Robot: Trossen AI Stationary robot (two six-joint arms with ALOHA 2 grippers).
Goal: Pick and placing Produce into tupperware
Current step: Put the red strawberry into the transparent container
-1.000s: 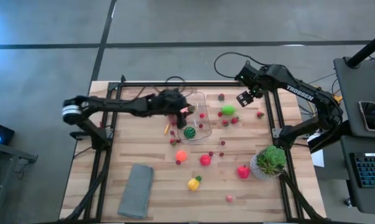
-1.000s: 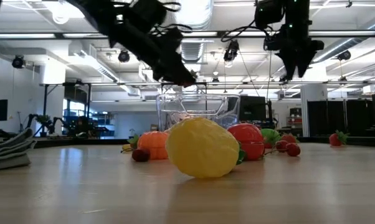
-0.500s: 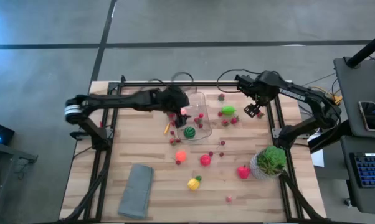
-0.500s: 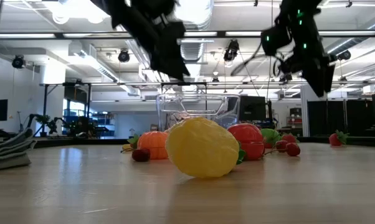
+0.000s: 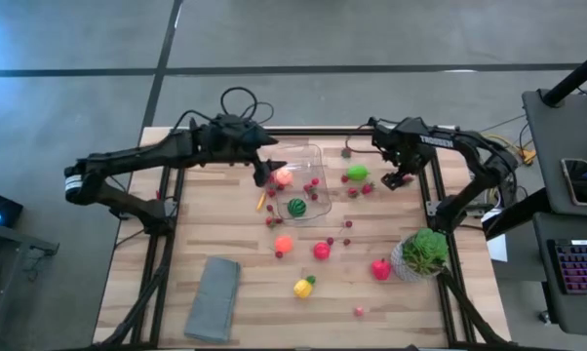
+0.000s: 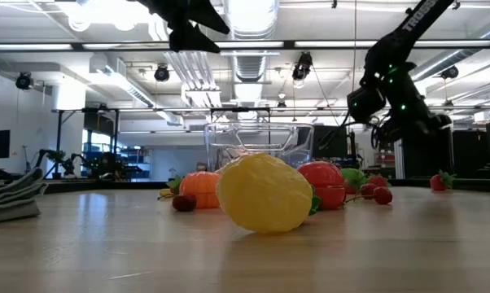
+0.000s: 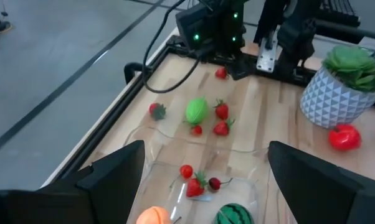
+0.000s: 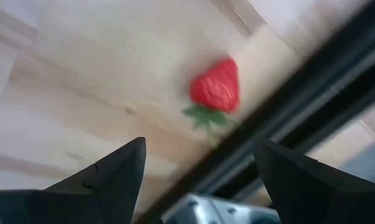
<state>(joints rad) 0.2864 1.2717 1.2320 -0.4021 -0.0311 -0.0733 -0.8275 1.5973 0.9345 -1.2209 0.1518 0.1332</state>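
- Landmark: clear tupperware (image 5: pixel 303 183), set toward the far middle of the wooden bench (image 5: pixel 245 322). It held a peach-coloured piece (image 5: pixel 283 176), a small watermelon (image 5: pixel 296 207) and a few berries.
- Left hand (image 5: pixel 264 168) hung above the tupperware's left rim, fingers apart, nothing between them. Wrist view looked down into the tupperware (image 7: pixel 194 155).
- Right hand (image 5: pixel 396 177) was low, right of the tupperware near the bench's frame rail, fingers apart and empty. Its wrist view showed one strawberry (image 8: pixel 215 85) on the wood just beside the rail, ahead of the fingers.
- Step in hand, by my judgement: right hand going for that strawberry. To do it well: centre the fingers on the red body, not the leaves; come down clear of the rail; close gently, since the piece is small and may roll.
- Left hand should stay clear of the tupperware's opening so the right can drop its piece in.
- Still loose on the bench: a green fruit (image 5: pixel 357 173) and berries right of the tupperware; orange, red and yellow pieces (image 5: pixel 302 287) nearer the front. Much remained.
- Also on the bench: potted plant (image 5: pixel 423 253) and folded grey cloth (image 5: pixel 213 298), both well apart from the tupperware.
- Surface: pale planks, black frame. Room: grey floor, open workshop with ceiling lights.
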